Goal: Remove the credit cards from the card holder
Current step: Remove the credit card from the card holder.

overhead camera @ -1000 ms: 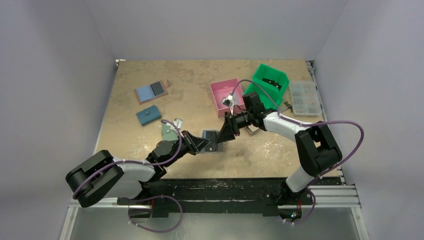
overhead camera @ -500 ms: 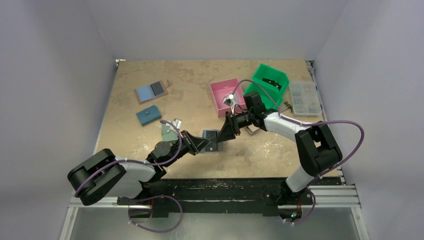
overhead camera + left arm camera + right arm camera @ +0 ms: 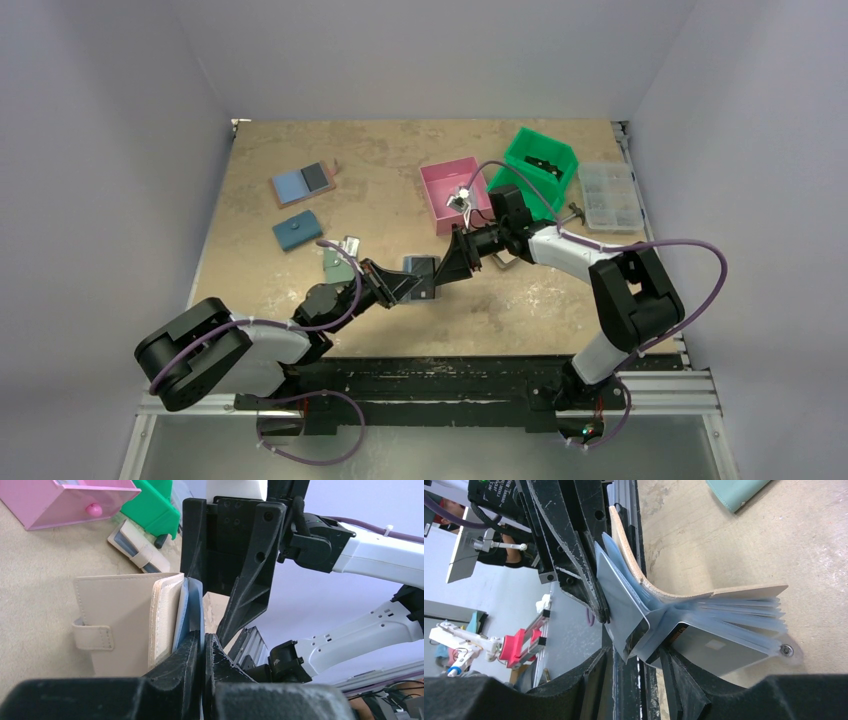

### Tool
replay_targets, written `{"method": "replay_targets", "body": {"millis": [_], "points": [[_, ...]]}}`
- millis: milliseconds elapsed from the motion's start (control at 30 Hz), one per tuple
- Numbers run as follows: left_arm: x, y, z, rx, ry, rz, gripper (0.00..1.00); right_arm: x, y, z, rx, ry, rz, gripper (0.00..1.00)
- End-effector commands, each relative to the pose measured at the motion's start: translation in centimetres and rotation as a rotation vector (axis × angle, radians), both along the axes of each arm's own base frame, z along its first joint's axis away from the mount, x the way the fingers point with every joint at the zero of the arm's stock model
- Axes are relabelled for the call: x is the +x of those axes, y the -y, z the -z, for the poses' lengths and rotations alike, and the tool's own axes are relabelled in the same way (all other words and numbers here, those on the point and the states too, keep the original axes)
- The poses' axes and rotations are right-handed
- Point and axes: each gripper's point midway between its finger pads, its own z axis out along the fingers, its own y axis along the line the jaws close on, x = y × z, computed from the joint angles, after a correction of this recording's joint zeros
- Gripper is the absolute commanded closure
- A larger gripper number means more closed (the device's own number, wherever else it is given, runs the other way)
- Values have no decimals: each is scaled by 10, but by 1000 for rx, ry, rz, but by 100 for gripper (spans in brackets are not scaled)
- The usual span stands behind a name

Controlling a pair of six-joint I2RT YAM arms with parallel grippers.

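left gripper (image 3: 202, 642) clenched on the blue inner edge of the card holder (image 3: 120, 625), which sits mid-table (image 3: 380, 160) between both grippers. right gripper (image 3: 636, 655) jaws apart, straddling the fanned clear sleeves (image 3: 734, 615); a grey card (image 3: 709, 652) sits in one

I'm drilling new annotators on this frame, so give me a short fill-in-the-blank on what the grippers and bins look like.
The left gripper is ___ on the card holder. The right gripper has its jaws ___, one on either side of the holder's clear sleeves. The open box beside the green bin is coloured ___.
Missing words: shut; open; pink.
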Motion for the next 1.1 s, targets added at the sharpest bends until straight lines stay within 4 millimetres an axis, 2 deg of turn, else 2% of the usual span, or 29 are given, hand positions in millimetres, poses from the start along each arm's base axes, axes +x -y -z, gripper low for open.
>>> {"method": "replay_targets", "body": {"millis": [0, 167, 333, 467, 667, 767, 833, 867, 967, 1067], "points": [[-6, -1, -49, -150, 120, 25, 100, 0, -1, -4, 28, 11, -12, 50], [-6, 0, -50, -151, 120, 29, 100, -4, -2, -11, 64, -10, -38, 52], [-7, 1, -50, -160, 118, 36, 100, -8, -1, -15, 86, -21, -58, 65], [-7, 3, -51, -170, 118, 45, 100, -8, -2, -16, 92, -32, -62, 72], [-7, 3, -49, -165, 111, 43, 100, -9, -1, -17, 102, -45, -70, 73], [-6, 2, -48, -166, 109, 38, 100, -9, -2, -18, 104, -45, -71, 91], [-6, 0, -48, -168, 107, 30, 100, -6, -1, -17, 102, -45, -63, 99], [-5, -1, -49, -170, 103, 23, 99, -5, 0, -16, 101, -46, -59, 100], [-3, -9, -46, -176, 80, -7, 83, -2, 2, -15, 99, -43, -47, 100], [-4, -10, -45, -165, 73, -10, 79, -1, 3, -14, 98, -43, -45, 100]]}}
